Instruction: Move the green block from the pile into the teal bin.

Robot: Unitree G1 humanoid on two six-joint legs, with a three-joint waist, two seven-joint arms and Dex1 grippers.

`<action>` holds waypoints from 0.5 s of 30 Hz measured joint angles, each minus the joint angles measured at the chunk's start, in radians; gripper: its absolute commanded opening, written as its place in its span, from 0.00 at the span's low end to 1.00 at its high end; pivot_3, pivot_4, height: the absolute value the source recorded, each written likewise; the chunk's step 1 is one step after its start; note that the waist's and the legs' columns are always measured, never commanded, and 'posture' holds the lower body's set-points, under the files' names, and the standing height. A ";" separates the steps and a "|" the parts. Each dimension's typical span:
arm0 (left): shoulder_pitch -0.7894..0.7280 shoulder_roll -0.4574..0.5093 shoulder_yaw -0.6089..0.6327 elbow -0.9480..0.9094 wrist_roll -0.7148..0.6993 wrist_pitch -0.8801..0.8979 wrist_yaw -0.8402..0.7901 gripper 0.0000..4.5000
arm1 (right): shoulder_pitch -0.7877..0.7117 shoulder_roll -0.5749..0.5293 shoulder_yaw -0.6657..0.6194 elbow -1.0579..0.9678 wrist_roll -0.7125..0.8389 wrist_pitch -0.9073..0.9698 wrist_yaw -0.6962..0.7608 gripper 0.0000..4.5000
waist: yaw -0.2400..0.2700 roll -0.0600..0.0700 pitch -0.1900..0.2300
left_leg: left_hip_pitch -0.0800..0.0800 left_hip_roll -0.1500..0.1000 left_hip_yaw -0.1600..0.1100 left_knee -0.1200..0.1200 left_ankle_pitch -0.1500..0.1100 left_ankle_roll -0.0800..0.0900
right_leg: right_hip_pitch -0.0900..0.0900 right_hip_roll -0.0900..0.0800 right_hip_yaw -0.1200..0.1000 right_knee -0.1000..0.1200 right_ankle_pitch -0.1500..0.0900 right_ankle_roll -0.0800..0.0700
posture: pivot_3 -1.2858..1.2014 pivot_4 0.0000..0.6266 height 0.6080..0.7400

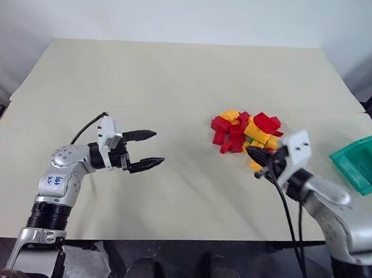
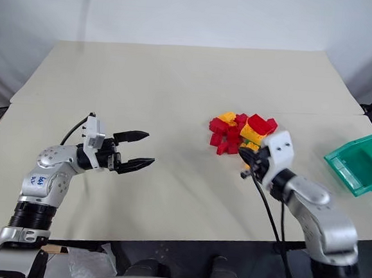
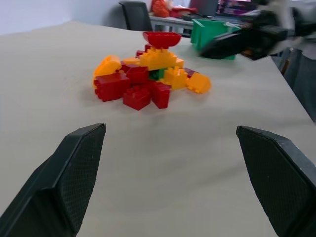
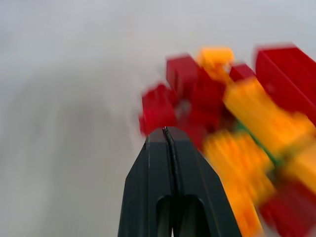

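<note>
Left eye view: the wide beige table (image 1: 178,80) carries the teal plastic bin (image 1: 364,167) at its right edge and the pile of red and yellow studded bricks (image 1: 246,133) right of centre. The small dark-green block (image 3: 157,74) sits buried mid-pile, so the right gripper (image 1: 256,159), fingers pressed together and empty at the pile's near side, should nudge bricks aside first. The left gripper (image 1: 148,149) hangs wide open, well apart.
</note>
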 measured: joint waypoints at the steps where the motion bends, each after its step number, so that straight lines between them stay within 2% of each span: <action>1: -0.006 0.001 -0.002 0.000 0.000 0.001 -0.010 1.00 | -0.026 0.007 0.017 0.034 -0.015 -0.008 0.001 0.01 | -0.002 0.000 0.000 | 0.000 0.000 0.000 0.000 0.000 0.000 | 0.000 0.000 -0.001 0.000 0.000 0.000 | 0.52 0.24 1.00; 7: -0.090 -0.019 -0.050 0.044 0.005 -0.051 -0.124 1.00 | -0.228 0.075 0.109 0.429 -0.156 -0.170 0.031 0.01 | -0.008 -0.001 0.000 | -0.004 -0.001 0.006 0.000 0.000 -0.001 | -0.001 0.001 -0.004 -0.001 0.000 0.000 | 0.52 0.24 1.00; 10: -0.110 -0.026 -0.050 0.078 0.012 -0.071 -0.130 1.00 | -0.289 0.087 0.098 0.584 -0.194 -0.242 0.031 0.01 | -0.009 -0.001 0.000 | -0.011 -0.001 0.006 0.000 0.001 -0.001 | -0.007 0.001 -0.005 0.000 0.000 0.000 | 0.52 0.24 1.00; 15: -0.116 -0.038 -0.051 0.083 0.018 -0.086 -0.137 1.00 | -0.364 0.088 0.032 0.722 -0.229 -0.335 -0.009 0.01 | -0.013 -0.001 0.000 | -0.011 -0.001 0.006 -0.001 0.001 -0.002 | -0.008 0.001 -0.006 0.000 0.000 0.000 | 0.52 0.24 1.00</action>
